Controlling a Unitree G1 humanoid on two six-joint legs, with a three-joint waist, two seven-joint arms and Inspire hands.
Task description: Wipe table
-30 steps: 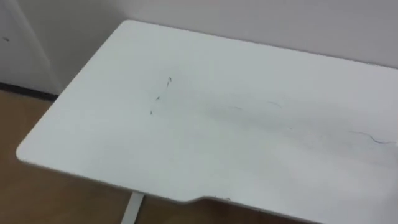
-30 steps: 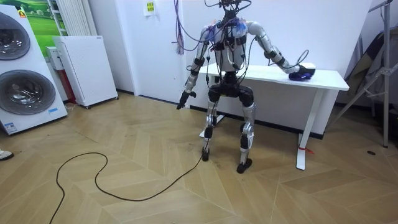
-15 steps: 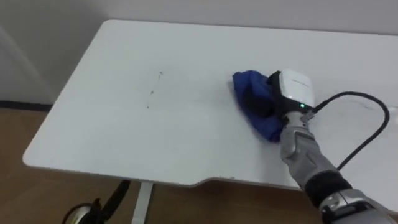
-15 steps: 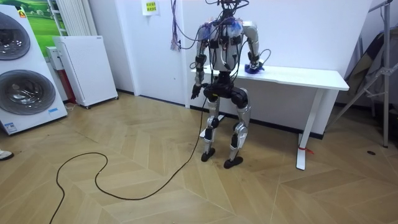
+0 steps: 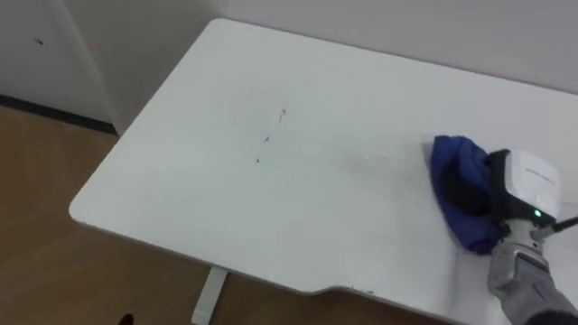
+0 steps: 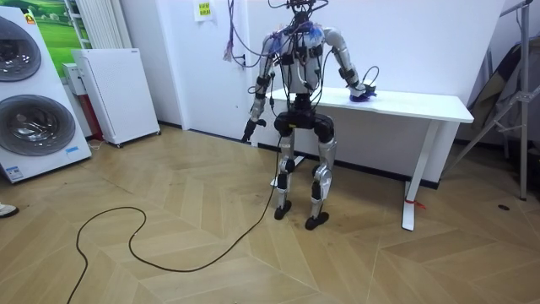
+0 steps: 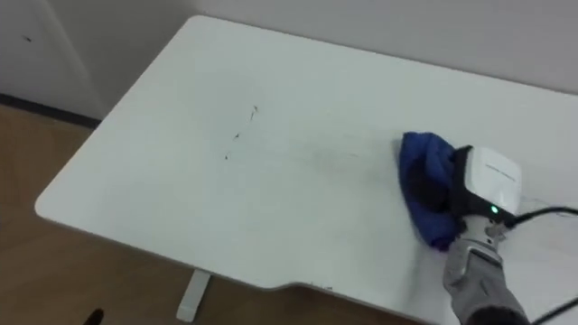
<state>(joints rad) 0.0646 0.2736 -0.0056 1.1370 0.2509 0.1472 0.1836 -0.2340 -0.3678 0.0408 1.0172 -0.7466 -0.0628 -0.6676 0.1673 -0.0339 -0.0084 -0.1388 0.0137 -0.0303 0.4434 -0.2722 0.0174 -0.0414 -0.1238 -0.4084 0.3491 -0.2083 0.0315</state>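
A white table [image 5: 199, 181] stands against the wall, and I stand at its front edge in the room view. Small dark marks [image 5: 271, 137] dot its top left of the middle. A crumpled blue cloth [image 5: 452, 162] lies on the right part of the top. My right hand [image 5: 528, 185] rests on the cloth with its dark fingers [image 5: 470, 194] curled into the folds, well right of the marks. The same cloth [image 7: 417, 158] and hand [image 7: 488, 185] appear in the right eye view. My left hand [image 6: 247, 133] hangs at my side, away from the table.
The table's left end and front edge [image 5: 135, 230] drop to wooden floor. The room view has a white cabinet [image 6: 118, 93] and washing machines [image 6: 29, 93] at its left, and a folded metal stand [image 6: 506, 101] at its right past the table's end.
My right hand has slid the blue cloth to the right along the table since half a second ago. The head camera has shifted too. My left arm swung slightly outward.
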